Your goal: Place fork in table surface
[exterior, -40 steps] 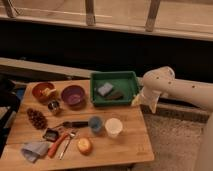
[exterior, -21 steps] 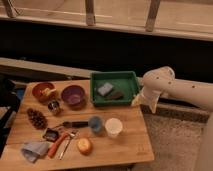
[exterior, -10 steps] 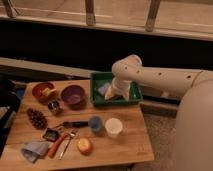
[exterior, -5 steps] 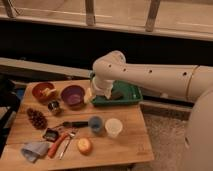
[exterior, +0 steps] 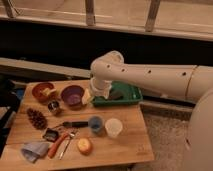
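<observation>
Single white arm point(exterior: 150, 77) comes in from the right, running nearly level across the view to left of centre. Rounded wrist point(exterior: 107, 66) bends sharply down at its end. Gripper point(exterior: 99, 91) hangs straight below that wrist, pointing down (seen mostly from behind, tips hard to make out). Jaws part open, nothing seen held. Robot body point(exterior: 200, 130) fills the right edge.

Gripper point(exterior: 94, 94) hangs between purple bowl point(exterior: 73, 95) and green tray point(exterior: 131, 95); blue cup point(exterior: 95, 123) and white cup point(exterior: 113, 127) block the centre; table surface point(exterior: 134, 146) lies bare front-right.
</observation>
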